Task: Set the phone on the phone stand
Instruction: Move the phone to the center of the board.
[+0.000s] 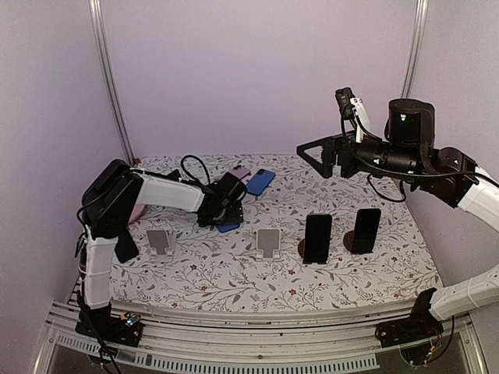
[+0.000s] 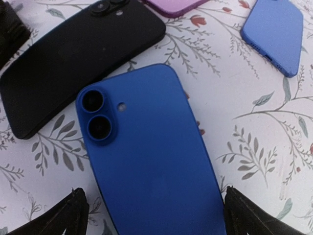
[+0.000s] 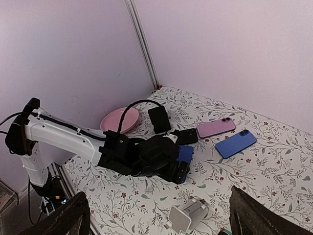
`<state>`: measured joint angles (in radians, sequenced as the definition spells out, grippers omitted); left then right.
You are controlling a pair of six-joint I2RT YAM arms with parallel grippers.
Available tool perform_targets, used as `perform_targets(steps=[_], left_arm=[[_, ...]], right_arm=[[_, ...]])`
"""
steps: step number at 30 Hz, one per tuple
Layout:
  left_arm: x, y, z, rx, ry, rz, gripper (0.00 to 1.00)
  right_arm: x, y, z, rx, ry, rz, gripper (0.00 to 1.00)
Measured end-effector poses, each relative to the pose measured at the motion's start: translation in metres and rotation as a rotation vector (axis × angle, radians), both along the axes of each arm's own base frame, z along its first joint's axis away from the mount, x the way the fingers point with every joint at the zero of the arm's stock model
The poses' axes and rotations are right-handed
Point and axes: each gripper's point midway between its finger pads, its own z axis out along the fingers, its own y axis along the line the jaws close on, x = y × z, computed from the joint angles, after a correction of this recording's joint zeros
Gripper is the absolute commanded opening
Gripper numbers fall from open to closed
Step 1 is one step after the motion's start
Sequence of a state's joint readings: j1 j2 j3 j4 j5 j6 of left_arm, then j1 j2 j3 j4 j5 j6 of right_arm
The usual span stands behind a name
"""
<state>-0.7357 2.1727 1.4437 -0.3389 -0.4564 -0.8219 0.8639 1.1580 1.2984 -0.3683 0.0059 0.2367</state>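
A dark blue phone lies face down on the floral table; it also shows in the top view. My left gripper is low over its lower end, open, with one fingertip on each side of the phone and apart from its edges. In the top view the left gripper sits at mid-table left. An empty white phone stand stands to its right, another to its left. My right gripper hangs high above the table, open and empty.
A black phone, a purple phone and a lighter blue phone lie just beyond the dark blue one. Two black phones stand on round stands at right. A pink plate lies at far left.
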Motion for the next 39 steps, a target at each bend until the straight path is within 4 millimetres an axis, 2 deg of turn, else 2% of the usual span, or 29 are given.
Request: perform_targets(steps=[7, 10, 14, 19, 25, 39], left_arm=[[-0.014, 0.023, 0.000, -0.012, 0.005, 0.000, 0.91], [-0.017, 0.029, 0.000, -0.026, 0.005, -0.023, 0.93], [-0.013, 0.029, 0.001, -0.037, 0.006, -0.058, 0.97], [-0.002, 0.029, 0.002, -0.047, 0.002, -0.083, 0.97], [0.012, 0.023, 0.001, -0.033, -0.008, -0.126, 0.92], [0.023, 0.024, -0.003, 0.027, -0.007, -0.116, 0.89]], right_arm=[[0.000, 0.001, -0.004, 0.002, 0.012, 0.000, 0.99], [0.000, 0.001, -0.004, 0.006, 0.010, 0.000, 0.99], [0.001, 0.002, -0.007, 0.004, 0.014, 0.002, 0.99], [0.001, 0.002, -0.007, 0.005, 0.015, 0.001, 0.99], [0.000, 0.001, -0.007, 0.006, 0.014, 0.001, 0.99], [-0.002, -0.001, -0.007, 0.012, 0.010, 0.002, 0.99]])
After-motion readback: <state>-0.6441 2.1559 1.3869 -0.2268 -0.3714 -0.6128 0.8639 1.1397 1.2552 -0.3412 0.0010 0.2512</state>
